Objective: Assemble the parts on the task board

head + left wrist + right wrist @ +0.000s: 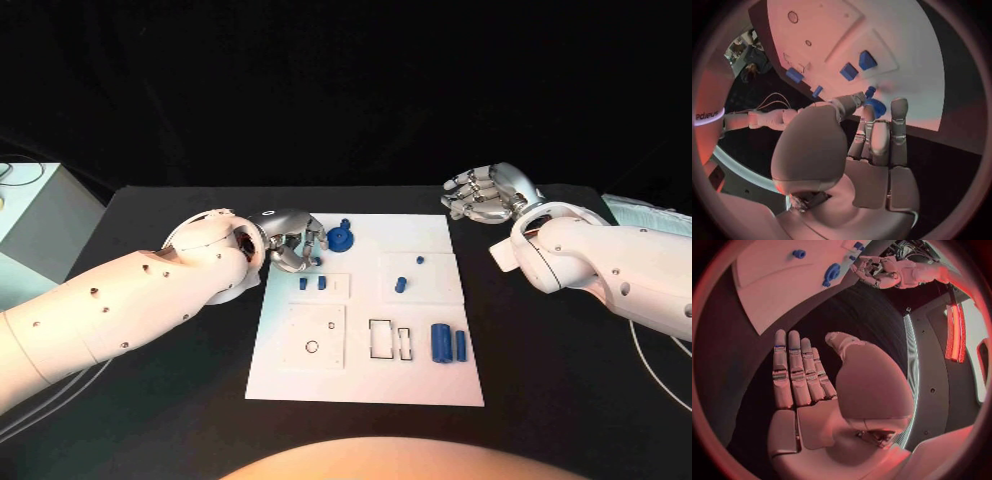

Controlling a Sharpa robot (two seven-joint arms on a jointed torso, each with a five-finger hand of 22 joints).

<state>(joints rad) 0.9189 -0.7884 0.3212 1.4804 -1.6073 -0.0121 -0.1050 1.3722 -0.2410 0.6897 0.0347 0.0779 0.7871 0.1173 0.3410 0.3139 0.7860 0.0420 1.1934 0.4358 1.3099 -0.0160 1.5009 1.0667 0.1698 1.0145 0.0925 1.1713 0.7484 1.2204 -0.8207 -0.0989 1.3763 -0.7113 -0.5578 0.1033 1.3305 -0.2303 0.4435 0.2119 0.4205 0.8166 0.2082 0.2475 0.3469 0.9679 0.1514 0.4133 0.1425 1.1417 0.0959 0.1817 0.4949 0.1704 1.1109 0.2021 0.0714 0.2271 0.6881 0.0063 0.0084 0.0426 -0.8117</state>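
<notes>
My left hand (293, 240) sat at the far-left corner of the board (418, 385), fingers (899, 111) reaching out toward the blue ring-shaped part (340, 238). From the wrist, fingertips were right beside or touching it, but I could not tell whether they had actually clamped on it. My right hand (488, 193) hovered over the bare tabletop (173, 200) off the board's far-right corner, flat, fingers (792, 365) straight and side by side, holding nothing.

How far along? Early, I judged. Two small blue pieces (312, 283) stood together just behind the ring, toward me, and two more small ones (408, 274) sat in the panel right of them; whether any of these were seated in their places I could not say. Two blue cylinders (450, 344) lay side by side near the right edge, loose by the look of it. The rectangular slots (389, 338) left of them stood open, and the round hole (312, 346) in the near-left panel was open too. So most of the fitting was left.

Around us: a pale box (36, 225) at the tabletop's left, well apart from the board. Cables (656, 370) trailed beneath my right arm. The panel with two small blue pieces lay between the ring and the open round holes; the small pieces just beside the ring were the only things to bump.
</notes>
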